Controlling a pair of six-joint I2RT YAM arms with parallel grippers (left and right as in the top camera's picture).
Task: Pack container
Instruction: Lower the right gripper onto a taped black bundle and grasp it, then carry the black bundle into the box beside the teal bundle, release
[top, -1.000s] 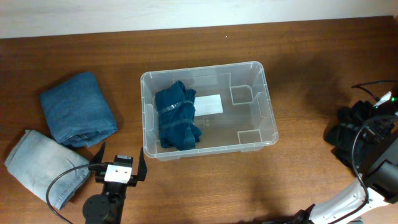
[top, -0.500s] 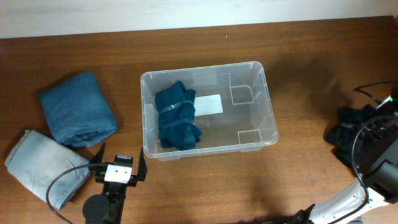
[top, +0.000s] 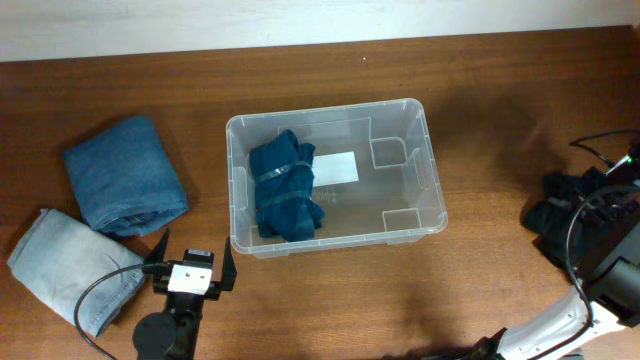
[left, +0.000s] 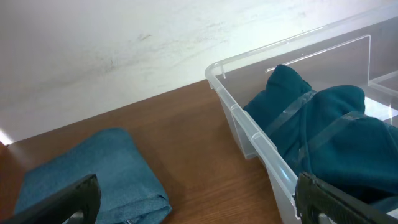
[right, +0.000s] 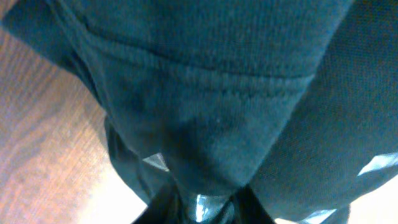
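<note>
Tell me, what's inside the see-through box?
The container holds one dark teal folded cloth at its left end, beside a white label. Whatever lies under the cloth is hidden.

From overhead I get soft, even light and a sharp picture. The table (top: 480, 200) shows only faint shadows, and the container (top: 340, 243) rim carries thin highlights. On the left wrist the wall (left: 93, 50) is bright, nearly washed out. On the right wrist the dark cloth (right: 205, 112) sits too close and soft, with blown-out white in the bottom corners.
</note>
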